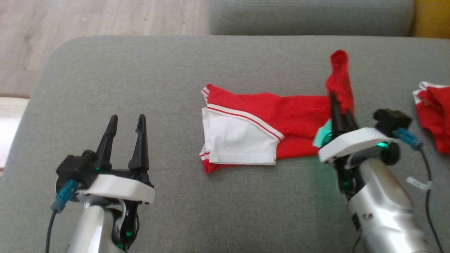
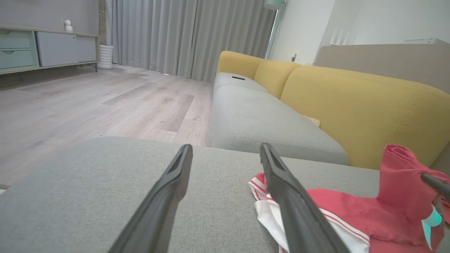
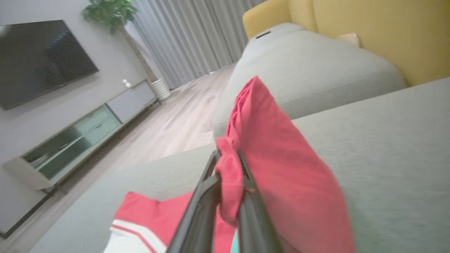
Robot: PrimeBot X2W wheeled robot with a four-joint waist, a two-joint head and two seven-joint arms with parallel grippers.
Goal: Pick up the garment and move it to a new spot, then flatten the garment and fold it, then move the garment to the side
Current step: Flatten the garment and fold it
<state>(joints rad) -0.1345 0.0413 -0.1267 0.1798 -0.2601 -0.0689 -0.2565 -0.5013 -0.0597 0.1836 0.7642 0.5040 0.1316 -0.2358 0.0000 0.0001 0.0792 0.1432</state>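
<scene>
- The garment [image 1: 260, 123] lay on the grey cushion [image 1: 140, 66], right of the cushion's middle. Long axis ran left-right across the cushion, white-panel end toward the cushion's middle.
- The right gripper [image 1: 336, 102] was clamped on the garment's right end, with red cloth bunched between the fingers and raised off the cushion. The rest lay flat.
- The left gripper [image 1: 128, 118] hung over the cushion's left part, fingers spread, holding nothing. It was well apart from the garment, which lay to its right.
- Right arm was nearer. The fold probably runs along the long axis, raised end carried toward the cushion's middle.
- Another red garment [image 1: 434, 116] sat at the cushion's right edge, apart.
</scene>
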